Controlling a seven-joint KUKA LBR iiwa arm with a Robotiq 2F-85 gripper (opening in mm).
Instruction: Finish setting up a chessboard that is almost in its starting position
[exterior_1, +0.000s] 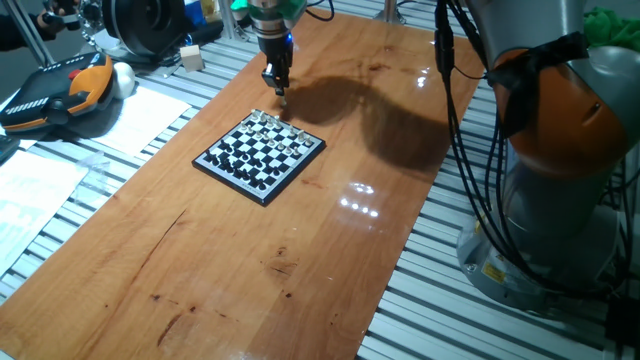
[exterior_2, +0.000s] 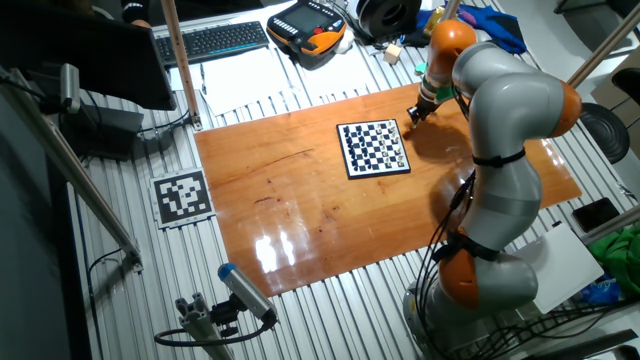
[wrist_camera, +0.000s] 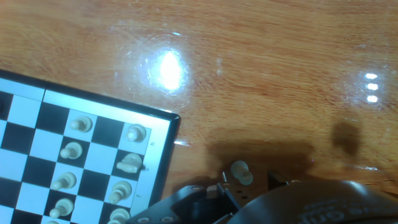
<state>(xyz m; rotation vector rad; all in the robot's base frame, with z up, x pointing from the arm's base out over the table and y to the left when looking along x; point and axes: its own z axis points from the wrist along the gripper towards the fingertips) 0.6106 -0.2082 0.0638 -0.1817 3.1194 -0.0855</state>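
The small chessboard (exterior_1: 236, 186) with a black frame lies in the middle of the far half of the wooden table; it also shows in the other fixed view (exterior_2: 377, 175). Black and pale pieces stand on it. My gripper (exterior_1: 278, 88) hangs low over the bare wood just past the board's far corner (exterior_2: 412, 113). In the hand view the board's corner (wrist_camera: 166, 155) is at left. One pale pawn (wrist_camera: 241, 172) sits on the wood off the board, between my fingers (wrist_camera: 214, 191). The fingers stand apart on either side of it, wider than the pawn.
The arm's base (exterior_1: 560, 190) and its cables stand at the table's right side. A teach pendant (exterior_1: 55, 95), papers (exterior_1: 120, 115) and a small wooden block (exterior_1: 191, 57) lie beyond the table's left edge. A keyboard (exterior_2: 215, 40) is at the back.
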